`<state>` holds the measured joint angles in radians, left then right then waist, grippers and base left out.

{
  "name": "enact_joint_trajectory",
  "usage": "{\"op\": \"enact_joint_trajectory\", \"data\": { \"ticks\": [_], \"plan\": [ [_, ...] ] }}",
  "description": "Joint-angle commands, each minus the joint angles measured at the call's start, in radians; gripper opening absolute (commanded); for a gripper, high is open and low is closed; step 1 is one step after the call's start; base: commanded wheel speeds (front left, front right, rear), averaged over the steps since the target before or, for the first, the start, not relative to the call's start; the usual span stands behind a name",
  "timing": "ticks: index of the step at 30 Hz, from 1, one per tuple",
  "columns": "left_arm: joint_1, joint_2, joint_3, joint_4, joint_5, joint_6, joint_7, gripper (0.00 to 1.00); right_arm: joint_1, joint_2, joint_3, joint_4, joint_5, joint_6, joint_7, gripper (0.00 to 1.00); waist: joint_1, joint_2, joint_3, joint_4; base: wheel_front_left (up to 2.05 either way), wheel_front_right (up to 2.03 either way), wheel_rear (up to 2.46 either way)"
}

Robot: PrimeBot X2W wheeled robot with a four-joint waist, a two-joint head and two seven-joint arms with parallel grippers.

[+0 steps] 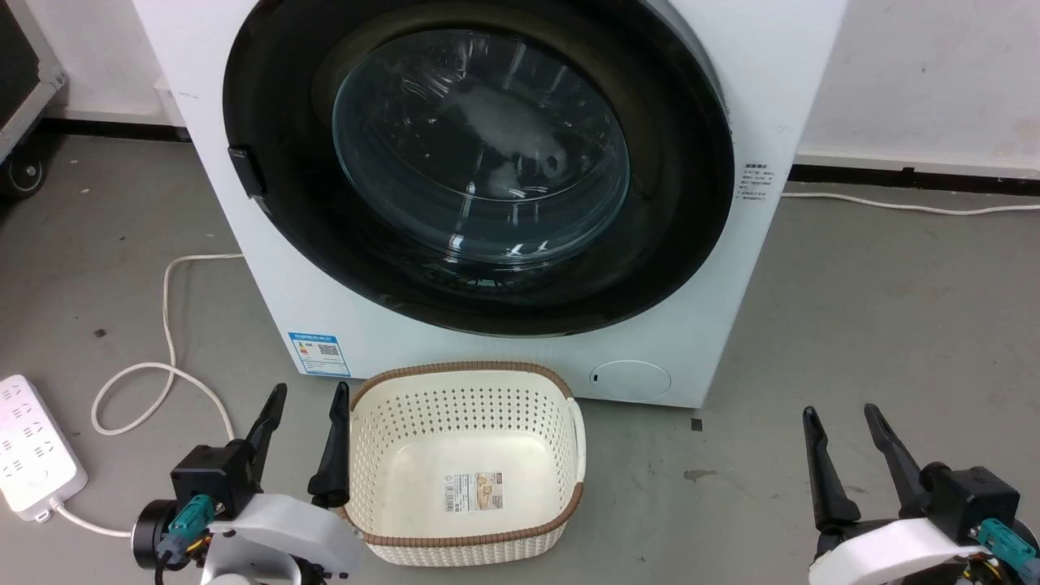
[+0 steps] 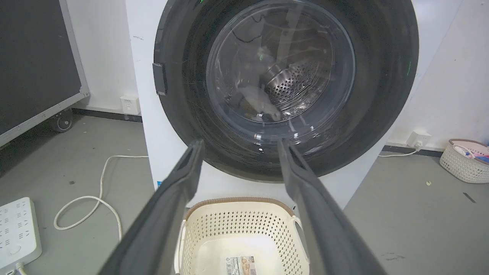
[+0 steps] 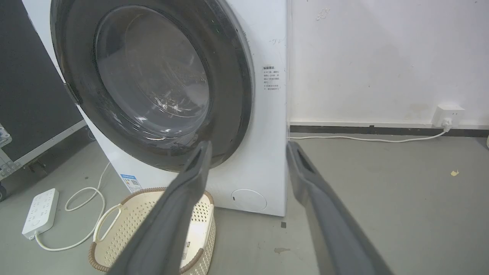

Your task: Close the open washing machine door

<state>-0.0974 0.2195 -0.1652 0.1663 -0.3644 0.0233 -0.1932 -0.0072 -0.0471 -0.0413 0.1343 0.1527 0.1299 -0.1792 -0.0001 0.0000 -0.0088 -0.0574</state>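
Two end effectors hang low at the near edge of the scene, both released and grasping nothing. The left end effector has its fingers spread just left of a cream basket, and the right end effector is well apart to the right over bare floor. Beyond the basket stands the washing machine. Its door lies across the front, the black rim covering the opening and the glass window facing the robot. Through the glass, in the left wrist view, the steel drum shows. In the right wrist view the rim looks to sit against the white front along its right side. At the left side, where a small dark tab sticks out from the rim, I cannot tell whether the door is fully seated or a sliver ajar. My judgement is that the task is at its last step or already done, and what remains, if anything, is making sure of the latch. A further move would probably be a short, firm push on the rim near the tab, most easily by the left arm. That arm would have to rise and reach over the basket without knocking it, and should keep off the glass. One white power strip and its looping cable lie on the floor to the left, out of that path.
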Motion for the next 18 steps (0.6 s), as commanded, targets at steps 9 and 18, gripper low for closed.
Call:
{"op": "enact_joint_trajectory", "data": {
  "ticks": [9, 18],
  "plan": [
    [0.000, 0.000, 0.000, 0.008, -0.007, 0.001, 0.001, 0.00, -0.001, 0.000, 0.003, 0.005, 0.005, 0.000, 0.001, 0.00, 0.0001, 0.0000, 0.001, 0.001, 0.00, 0.00, 0.00],
    [0.006, -0.012, 0.011, -0.004, 0.018, -0.001, 0.014, 0.00, 0.000, 0.000, 0.005, -0.005, -0.006, 0.000, 0.013, 0.00, 0.0002, 0.0000, 0.002, 0.005, 0.00, 0.00, 0.00]
  ]
}}
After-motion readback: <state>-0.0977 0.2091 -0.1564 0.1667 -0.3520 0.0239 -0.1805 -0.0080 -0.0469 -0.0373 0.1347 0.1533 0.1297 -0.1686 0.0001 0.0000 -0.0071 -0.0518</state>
